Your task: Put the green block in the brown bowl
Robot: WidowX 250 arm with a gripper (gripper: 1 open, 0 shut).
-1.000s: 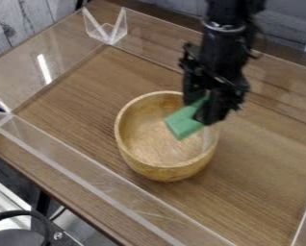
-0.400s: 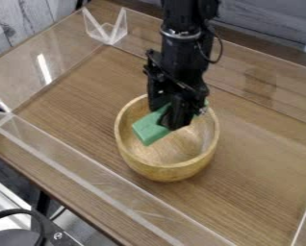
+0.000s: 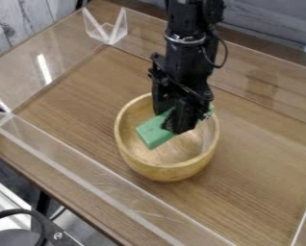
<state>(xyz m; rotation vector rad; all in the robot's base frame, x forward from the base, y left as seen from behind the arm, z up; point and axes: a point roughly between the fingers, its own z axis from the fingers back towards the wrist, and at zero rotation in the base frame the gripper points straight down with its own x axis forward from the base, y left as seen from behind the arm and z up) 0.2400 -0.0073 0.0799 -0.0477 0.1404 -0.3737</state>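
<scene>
The brown bowl (image 3: pixel 133 152) sits on the wooden table, a round tan wooden bowl with a pale grainy inside. My black gripper (image 3: pixel 176 121) points straight down into it from above, its jaws shut on the green block (image 3: pixel 155 132). The block is tilted and hangs inside the bowl's rim, just above the bowl's floor; whether it touches the floor I cannot tell. The gripper's fingers hide the block's middle.
Low clear acrylic walls (image 3: pixel 65 173) run around the wooden table top. A small clear acrylic stand (image 3: pixel 107 26) sits at the far left corner. A black cable or base part (image 3: pixel 14 231) shows at the bottom left, outside the wall.
The gripper with the green block has moved left from the bowl's right rim to over its middle and sunk slightly into it. Over the last half second it has barely moved.
</scene>
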